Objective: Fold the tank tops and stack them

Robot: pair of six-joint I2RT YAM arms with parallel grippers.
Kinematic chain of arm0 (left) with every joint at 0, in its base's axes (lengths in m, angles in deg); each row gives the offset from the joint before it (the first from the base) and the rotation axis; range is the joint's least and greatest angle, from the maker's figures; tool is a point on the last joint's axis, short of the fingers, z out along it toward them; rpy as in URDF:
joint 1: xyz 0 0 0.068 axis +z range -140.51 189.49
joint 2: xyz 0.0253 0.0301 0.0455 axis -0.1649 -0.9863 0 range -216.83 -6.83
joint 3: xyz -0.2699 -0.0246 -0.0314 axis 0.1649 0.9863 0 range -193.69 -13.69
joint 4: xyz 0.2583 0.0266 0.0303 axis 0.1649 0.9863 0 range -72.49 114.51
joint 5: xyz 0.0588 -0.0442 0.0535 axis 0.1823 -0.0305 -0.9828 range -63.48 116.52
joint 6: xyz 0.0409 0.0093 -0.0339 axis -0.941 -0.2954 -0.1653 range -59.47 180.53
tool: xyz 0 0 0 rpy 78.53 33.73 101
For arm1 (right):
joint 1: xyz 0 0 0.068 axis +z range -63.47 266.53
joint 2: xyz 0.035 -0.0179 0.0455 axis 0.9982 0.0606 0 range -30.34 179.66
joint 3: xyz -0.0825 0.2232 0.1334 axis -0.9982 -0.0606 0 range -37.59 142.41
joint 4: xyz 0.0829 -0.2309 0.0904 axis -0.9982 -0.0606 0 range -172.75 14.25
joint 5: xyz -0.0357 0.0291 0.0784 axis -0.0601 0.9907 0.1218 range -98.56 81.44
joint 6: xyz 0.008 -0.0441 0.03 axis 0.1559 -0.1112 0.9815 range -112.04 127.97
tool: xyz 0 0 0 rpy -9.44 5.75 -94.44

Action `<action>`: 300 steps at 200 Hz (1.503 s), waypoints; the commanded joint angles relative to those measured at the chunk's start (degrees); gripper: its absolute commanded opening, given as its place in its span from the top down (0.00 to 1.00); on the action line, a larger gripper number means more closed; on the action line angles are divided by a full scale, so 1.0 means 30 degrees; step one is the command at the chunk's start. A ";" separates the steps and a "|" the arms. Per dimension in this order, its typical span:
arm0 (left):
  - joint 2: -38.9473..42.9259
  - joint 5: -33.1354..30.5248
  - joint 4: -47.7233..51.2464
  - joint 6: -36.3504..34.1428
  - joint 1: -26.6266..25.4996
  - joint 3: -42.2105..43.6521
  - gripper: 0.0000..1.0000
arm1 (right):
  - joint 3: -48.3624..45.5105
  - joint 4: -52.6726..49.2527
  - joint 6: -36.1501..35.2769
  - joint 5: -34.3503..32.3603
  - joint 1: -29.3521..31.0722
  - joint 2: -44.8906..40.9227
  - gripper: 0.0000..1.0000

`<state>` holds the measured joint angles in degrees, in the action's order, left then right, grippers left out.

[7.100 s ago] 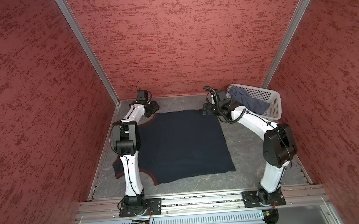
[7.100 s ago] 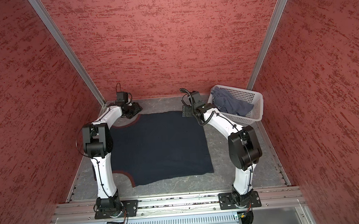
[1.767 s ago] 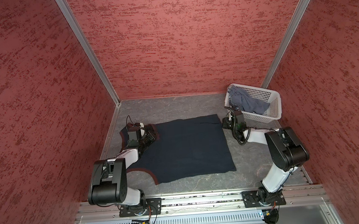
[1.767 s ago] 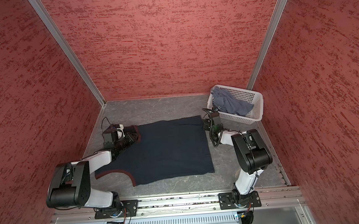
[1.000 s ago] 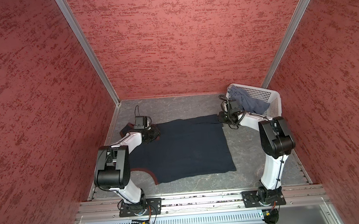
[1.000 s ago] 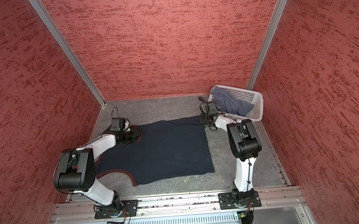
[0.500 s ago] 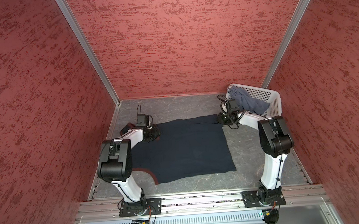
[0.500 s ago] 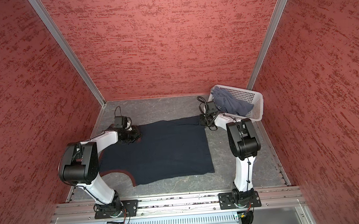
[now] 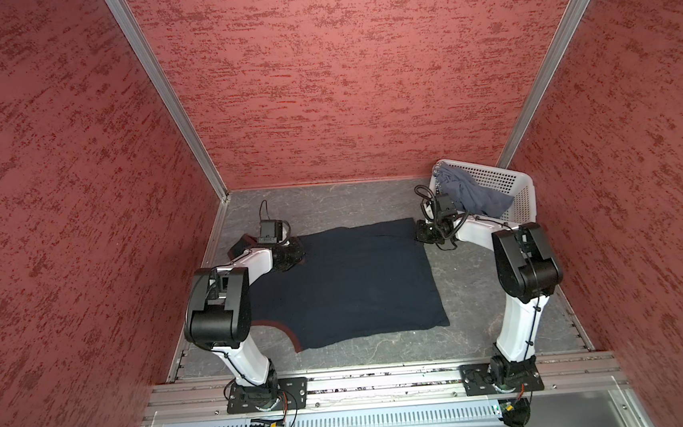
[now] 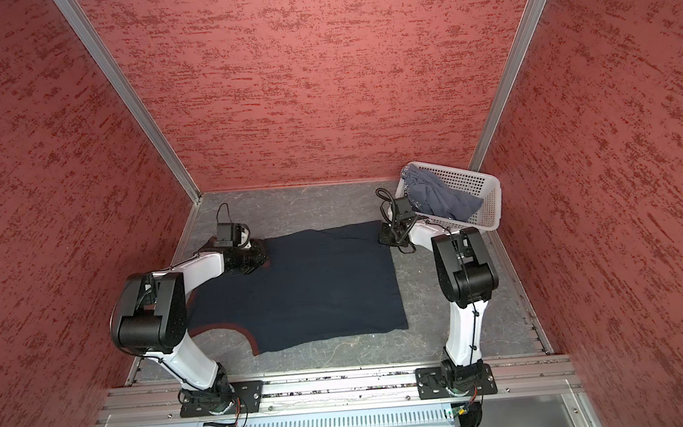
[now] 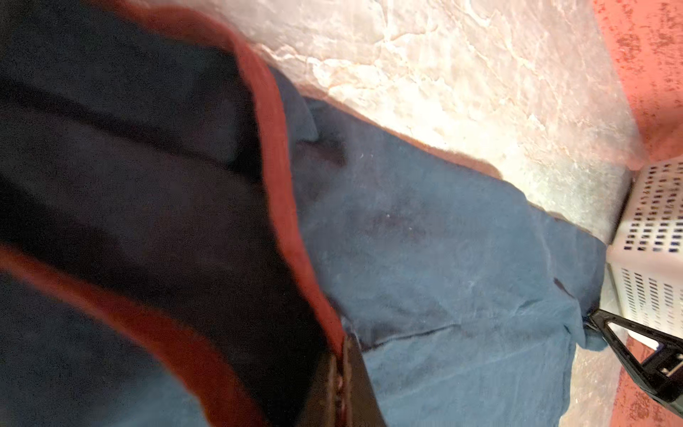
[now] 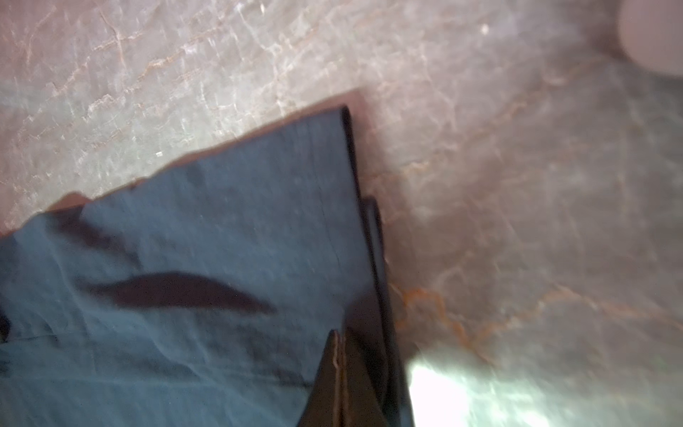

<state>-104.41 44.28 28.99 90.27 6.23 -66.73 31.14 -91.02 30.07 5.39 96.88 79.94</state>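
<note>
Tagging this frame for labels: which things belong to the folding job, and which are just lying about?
Job: navy tank top, pinched at its far edge by left claw and right claw; blue-grey tank top.
Lying about: white perforated basket holding it; grey table.

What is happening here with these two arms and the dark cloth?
Two robot arms work on a dark navy tank top with reddish trim, spread flat on the grey table. The left gripper is shut on its far edge at the trim, the right gripper on its far right corner. A blue-grey top lies in the white basket, untouched.
</note>
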 commanded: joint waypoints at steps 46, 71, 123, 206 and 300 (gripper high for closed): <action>0.3081 0.0431 -0.3758 -0.0114 0.0554 0.2806 0.97 | -0.2098 0.1805 0.0525 -0.0996 -0.0734 -0.2931 1.00; 0.2967 0.0496 -0.3916 -0.0185 0.0585 0.3118 0.97 | -0.2075 0.1822 0.0643 -0.0538 -0.0844 -0.2684 0.89; 0.2361 0.0744 -0.4122 -0.0068 0.0644 0.3040 0.97 | -0.1114 0.1395 0.0676 0.0684 -0.0852 -0.1284 0.69; 0.2263 0.0863 -0.4420 -0.0043 0.0682 0.3295 0.97 | -0.0739 0.1508 0.0746 0.1804 -0.0843 -0.0566 0.83; 0.2321 0.1082 -0.4620 0.0049 0.0858 0.3411 0.97 | -0.0615 0.0708 0.0569 0.1305 -0.0792 -0.0242 0.73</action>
<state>-96.94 47.21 16.34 90.29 8.37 -56.85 28.16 -86.93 31.95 9.30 94.52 77.58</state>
